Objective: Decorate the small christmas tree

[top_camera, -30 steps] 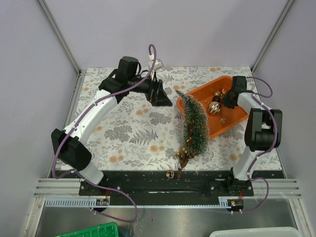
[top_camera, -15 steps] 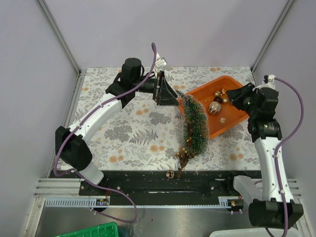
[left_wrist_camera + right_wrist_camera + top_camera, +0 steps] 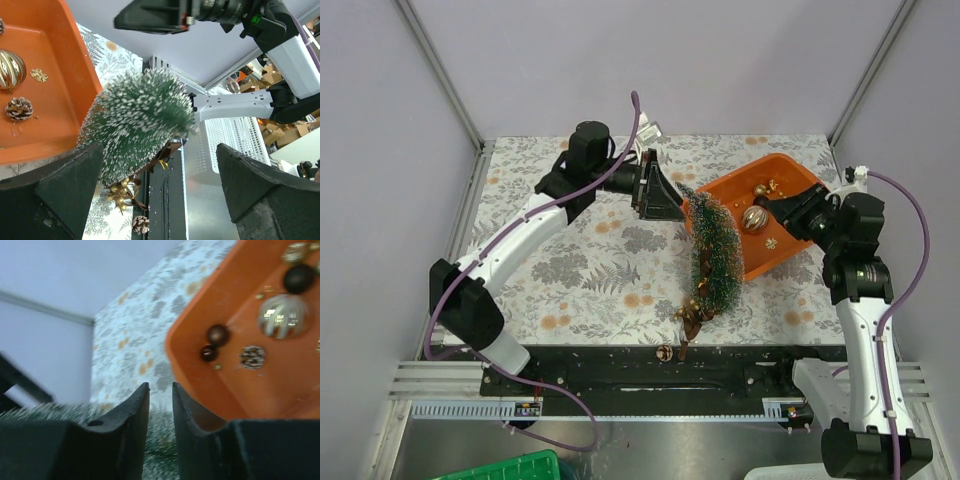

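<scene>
and here the small christmas tree (image 3: pixel 715 250), a slim dark green bottle-brush cone with frosty white tips, is standing upright on the floral-patterned table (image 3: pixel 580 270). its tip is pointing up and its brown base is near the black rail (image 3: pixel 610 365) at the near edge. seen from above, its upper half is hiding part of the left rim of the orange plastic tray (image 3: pixel 732 183). a gold bow (image 3: pixel 688 312) is sitting among the bristles close to the base, and a small pinecone (image 3: pixel 665 352) is lying on the rail just beside the base.

the left gripper (image 3: pixel 672 200) is hovering right at the tree's tip, its fingers (image 3: pixel 60 200) spread wide and gripping nothing. in the left wrist view the frosty tip is showing in the gap ahead of them, but whether it is touching either finger cannot be told.

the right gripper (image 3: pixel 768 208) is hanging over the tray, its two black fingers (image 3: pixel 130 425) drawn nearly together with just a narrow slit showing, and they are pinching nothing. ahead of them on the tray floor are lying a gold ribbed ball (image 3: pixel 280 315), two dark brown balls (image 3: pixel 217 334) touching each other, and a frosted pinecone (image 3: pixel 251 356) near them.
</scene>
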{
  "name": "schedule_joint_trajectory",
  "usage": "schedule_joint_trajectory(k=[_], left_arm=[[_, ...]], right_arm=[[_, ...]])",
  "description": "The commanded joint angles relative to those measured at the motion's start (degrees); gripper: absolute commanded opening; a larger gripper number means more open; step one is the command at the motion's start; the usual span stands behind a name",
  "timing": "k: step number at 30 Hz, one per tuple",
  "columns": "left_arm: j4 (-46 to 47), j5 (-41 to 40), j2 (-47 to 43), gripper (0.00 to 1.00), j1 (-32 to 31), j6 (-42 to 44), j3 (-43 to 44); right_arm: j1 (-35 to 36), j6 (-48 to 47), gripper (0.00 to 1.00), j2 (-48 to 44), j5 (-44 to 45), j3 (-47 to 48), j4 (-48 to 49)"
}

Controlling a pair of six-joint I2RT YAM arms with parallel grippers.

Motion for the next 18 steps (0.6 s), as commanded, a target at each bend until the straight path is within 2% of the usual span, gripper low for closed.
schedule_joint_trajectory(k=[1,2,5,13,16,18], left_arm=[[5.8,-2.1,1.5,0.99,-2.4,-2.3,3.1],[6.4,-2.7,2.2,0.99,-3.2,-2.7,3.1],[11.0,-2.6,3.8,0.99,-4.2,-6.2,2.7],[25.9,-0.6,6.0,0.99,-4.2,-17.1,1.7],[27.0,-0.4,6.4,0.78,-4.3,-17.2,1.4],[25.3,-1.0,6.1,0.38,-4.2,-15.4,1.1]], right_arm=[[0.3,-7.0,0.39,5.2,16.9,3.4,-5.2],[0.3,-7.0,0.45,7.6,18.9,3.7,-5.0],[0.4,-6.5,0.50,13.9,19.6,4.5,-4.3],[0.3,-5.6,0.51,12.9,19.7,1.5,-0.3],[0.3,-5.9,0.50,13.0,20.3,1.0,-0.2],[0.3,-5.8,0.50,13.4,20.4,1.0,-0.1]])
